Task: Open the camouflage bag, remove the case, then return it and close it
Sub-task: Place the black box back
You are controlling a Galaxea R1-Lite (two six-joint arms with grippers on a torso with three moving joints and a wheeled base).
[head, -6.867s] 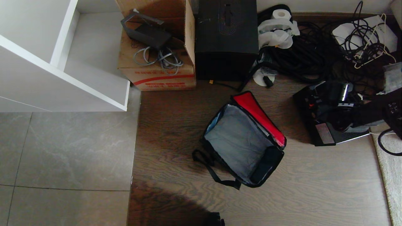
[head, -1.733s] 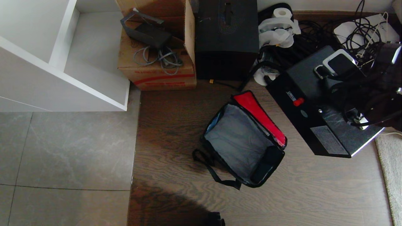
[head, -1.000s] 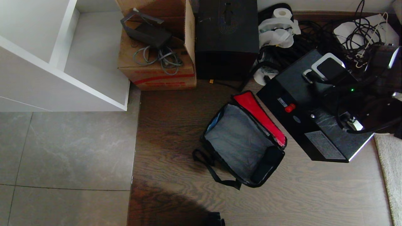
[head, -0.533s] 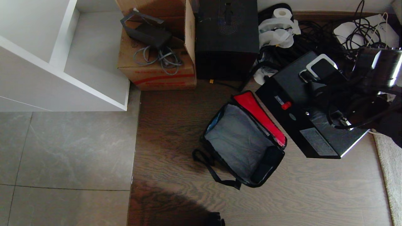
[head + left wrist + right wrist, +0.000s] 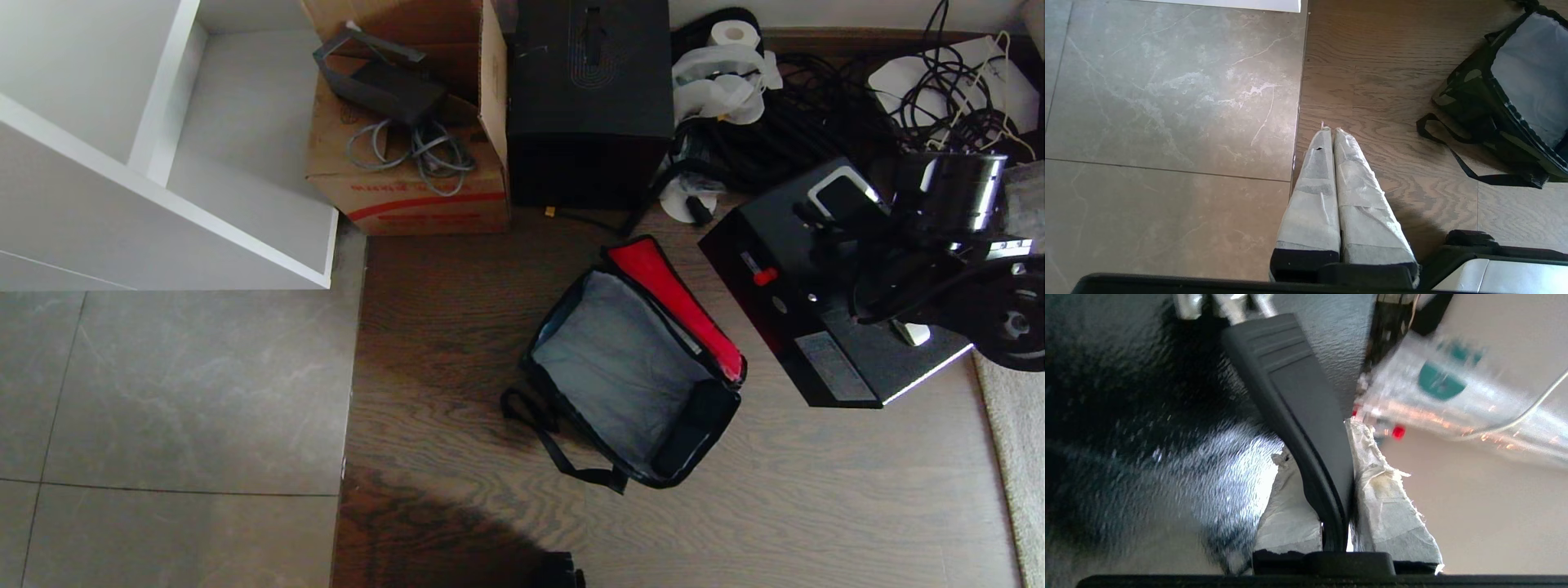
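1. Bag (image 5: 633,371): open on the wooden floor (image 5: 457,327), red flap raised, grey interior bare.
2. Case (image 5: 824,302): held tilted, just right of the bag and apart from it.
3. Right gripper (image 5: 1331,465): fingers (image 5: 1388,498) clamped on the case's handle (image 5: 1298,396).
4. Left gripper (image 5: 1333,132): fingers pressed together, holding nothing, over the floor's tile-wood seam.

A white shelf unit (image 5: 163,163) fills the far left, standing on grey tiles (image 5: 163,392); to its right a brown cardboard carton (image 5: 408,180) holds a dark bracket (image 5: 380,77) and grey coiled cables (image 5: 412,151); just beside the carton stands a tall black box (image 5: 589,90); further right lie a white paper roll (image 5: 729,37), crumpled white wrapping (image 5: 718,90) and tangled black cables (image 5: 808,114); a pale rug (image 5: 1016,457) edges the wooden floor (image 5: 457,327) at the near right.
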